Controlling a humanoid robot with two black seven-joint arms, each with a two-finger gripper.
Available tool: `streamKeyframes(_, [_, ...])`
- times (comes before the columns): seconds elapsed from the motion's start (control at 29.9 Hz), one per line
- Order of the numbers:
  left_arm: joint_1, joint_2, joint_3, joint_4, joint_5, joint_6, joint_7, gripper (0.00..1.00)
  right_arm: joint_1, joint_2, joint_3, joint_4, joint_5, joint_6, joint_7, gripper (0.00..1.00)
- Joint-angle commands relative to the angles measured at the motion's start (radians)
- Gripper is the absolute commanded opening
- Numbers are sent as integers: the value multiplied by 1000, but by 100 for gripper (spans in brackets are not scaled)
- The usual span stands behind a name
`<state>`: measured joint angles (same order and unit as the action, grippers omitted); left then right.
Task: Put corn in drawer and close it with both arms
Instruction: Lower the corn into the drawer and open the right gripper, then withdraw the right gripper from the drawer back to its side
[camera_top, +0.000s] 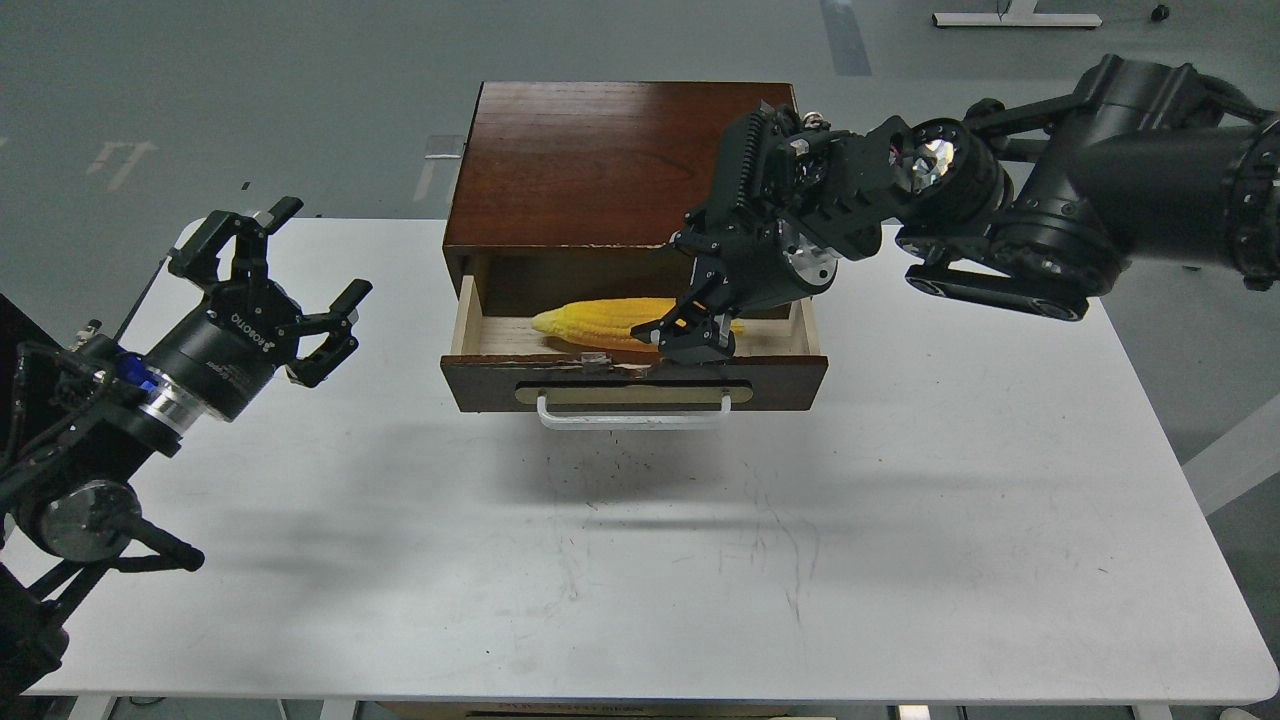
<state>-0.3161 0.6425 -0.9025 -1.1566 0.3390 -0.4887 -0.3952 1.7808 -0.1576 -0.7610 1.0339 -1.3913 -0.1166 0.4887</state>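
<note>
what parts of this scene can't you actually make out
- Head view: the right end of the corn is hidden behind the right hand.
- Head view: the back of the drawer interior lies in shadow under the cabinet top.
- Head view: the left arm's base is cut off by the left edge; the left hand shows open.

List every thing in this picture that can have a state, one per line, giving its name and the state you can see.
drawer: pulled open, front toward the camera.
corn: lying on its side inside the drawer.
right gripper: down in the drawer at the corn's right end; grip cannot be told.
left gripper: open, empty, held above the table left of the drawer.
table: white, scuffed, bearing the cabinet.
</note>
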Motion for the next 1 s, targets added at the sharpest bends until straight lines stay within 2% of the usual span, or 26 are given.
streamKeyframes(0.0, [-1, -1, -1, 0, 0, 0, -1, 100, 20, -32, 43, 14, 37, 2, 0, 85])
streamKeyframes(0.13, [-1, -1, -3, 0, 0, 0, -1, 100, 46, -103, 104, 28, 173, 6, 0, 95])
streamKeyframes(0.27, [-1, -4, -1, 0, 0, 0, -2, 100, 28, -196, 170, 32, 370, 15, 0, 96])
streamKeyframes(0.43, [-1, -6, 1, 0, 1, 0, -4, 100, -89, -325, 262, 54, 625, 15, 0, 96])
streamKeyframes(0.57, [-1, -7, 2, 0, 1, 0, -5, 100, -323, -459, 498, 106, 861, 15, 0, 96])
streamKeyframes(0.6, [-1, -7, 2, 0, 1, 0, -5, 100, -323, -459, 499, 106, 862, 15, 0, 96])
streamKeyframes(0.67, [-1, -6, 2, 0, 1, 0, -7, 100, -484, -523, 653, 115, 949, 20, 0, 96])
streamKeyframes(0.84, [-1, -9, -1, 3, 0, 0, -10, 100, -763, -557, 879, 106, 1057, 49, 0, 96])
streamKeyframes(0.97, [-1, -10, 0, 8, 1, 0, -10, 100, -976, -548, 1032, 72, 1152, 127, 0, 96])
